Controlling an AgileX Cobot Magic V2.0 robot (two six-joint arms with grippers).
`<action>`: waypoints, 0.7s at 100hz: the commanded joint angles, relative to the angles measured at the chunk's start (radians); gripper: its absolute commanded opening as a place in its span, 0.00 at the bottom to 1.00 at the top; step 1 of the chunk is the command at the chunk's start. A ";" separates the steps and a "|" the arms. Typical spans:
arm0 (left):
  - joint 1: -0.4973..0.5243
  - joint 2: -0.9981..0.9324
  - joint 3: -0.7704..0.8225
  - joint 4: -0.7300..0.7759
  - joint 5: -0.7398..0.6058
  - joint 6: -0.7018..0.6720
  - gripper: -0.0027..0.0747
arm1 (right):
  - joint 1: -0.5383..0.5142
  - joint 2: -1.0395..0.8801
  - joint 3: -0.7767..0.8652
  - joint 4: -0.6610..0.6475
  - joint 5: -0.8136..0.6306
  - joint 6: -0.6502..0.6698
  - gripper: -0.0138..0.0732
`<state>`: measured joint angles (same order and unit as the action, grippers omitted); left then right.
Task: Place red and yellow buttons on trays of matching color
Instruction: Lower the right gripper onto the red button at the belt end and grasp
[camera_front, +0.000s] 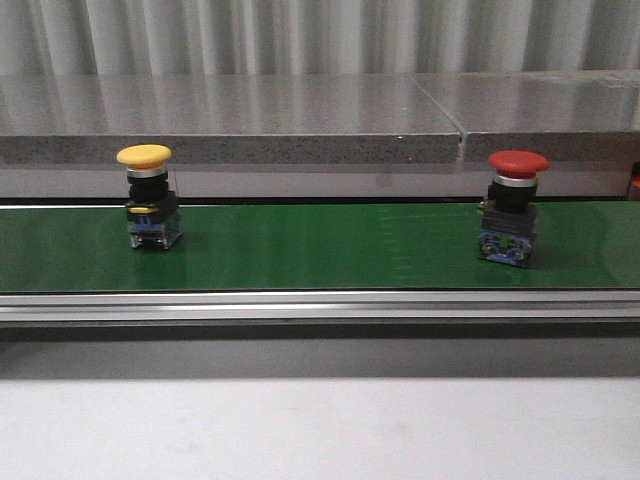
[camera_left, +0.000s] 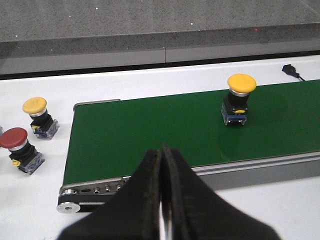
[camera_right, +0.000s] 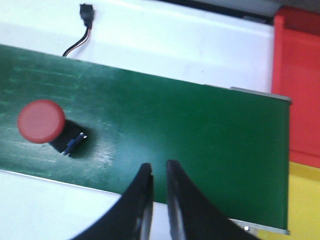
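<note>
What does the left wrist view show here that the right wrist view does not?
Only the left wrist view shows the yellow button standing on the belt, two spare buttons, one yellow and one red, on the white table beside the belt's end, and the shut left tool. Only the right wrist view shows the red button, the red tray, the yellow tray and the right tool, slightly parted. Both show the green belt.

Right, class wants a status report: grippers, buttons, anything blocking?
Left gripper shut, empty. Right gripper slightly open, empty. Yellow button and red button upright on green belt, apart. Nothing blocking.
</note>
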<state>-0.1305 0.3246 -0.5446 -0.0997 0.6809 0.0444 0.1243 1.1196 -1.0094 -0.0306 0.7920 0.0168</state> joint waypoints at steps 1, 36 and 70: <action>-0.007 0.009 -0.026 -0.014 -0.070 0.001 0.01 | 0.034 0.034 -0.070 -0.002 -0.003 0.014 0.52; -0.007 0.009 -0.026 -0.014 -0.070 0.001 0.01 | 0.095 0.217 -0.221 0.061 0.174 0.022 0.90; -0.007 0.009 -0.026 -0.014 -0.070 0.001 0.01 | 0.092 0.354 -0.246 0.104 0.184 0.094 0.90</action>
<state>-0.1305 0.3223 -0.5446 -0.0997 0.6809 0.0444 0.2190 1.4691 -1.2233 0.0678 1.0163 0.1006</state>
